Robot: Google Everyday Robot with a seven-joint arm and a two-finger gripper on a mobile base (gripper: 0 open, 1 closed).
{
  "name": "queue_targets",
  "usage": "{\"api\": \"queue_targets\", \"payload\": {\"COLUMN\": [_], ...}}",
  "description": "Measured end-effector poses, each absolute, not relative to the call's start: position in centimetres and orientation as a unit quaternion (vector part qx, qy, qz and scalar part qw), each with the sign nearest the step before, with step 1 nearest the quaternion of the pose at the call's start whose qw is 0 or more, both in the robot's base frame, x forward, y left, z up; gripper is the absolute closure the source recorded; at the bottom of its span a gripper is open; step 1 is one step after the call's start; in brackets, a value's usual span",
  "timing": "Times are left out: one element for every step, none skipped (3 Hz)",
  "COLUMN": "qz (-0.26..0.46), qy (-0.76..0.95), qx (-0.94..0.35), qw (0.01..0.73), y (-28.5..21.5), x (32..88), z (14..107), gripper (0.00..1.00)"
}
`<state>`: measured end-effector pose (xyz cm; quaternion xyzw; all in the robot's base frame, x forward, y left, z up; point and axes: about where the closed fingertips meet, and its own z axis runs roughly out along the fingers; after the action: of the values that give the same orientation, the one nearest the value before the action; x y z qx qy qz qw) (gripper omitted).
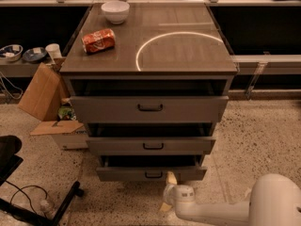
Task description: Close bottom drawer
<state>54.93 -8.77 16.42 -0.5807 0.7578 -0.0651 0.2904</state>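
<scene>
Bottom drawer (151, 174) sticks out partway, front facing the camera, with the pincer (169, 186) just below it, open.

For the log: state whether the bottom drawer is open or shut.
Partly open: bottom drawer juts out, dark gap behind its front. Gripper at its front.
</scene>
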Motion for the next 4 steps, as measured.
{"api": "queue_targets", "payload": {"qz": [-0.065,-0.075,-0.090,-0.101], "qy": [0.758,0.762,0.767,0.769], "qx": [-0.581,-0.583,-0.584,-0.580], "qw": [0.290,0.272,0.250,0.249], "y": [-8.8,-9.3,-11.0,-12.8], "x": [54.9,55.5,57.7,61.4], "z": [16.4,16.0,15.3,14.7], "gripper": [0.18,0.41,0.64,0.87]}}
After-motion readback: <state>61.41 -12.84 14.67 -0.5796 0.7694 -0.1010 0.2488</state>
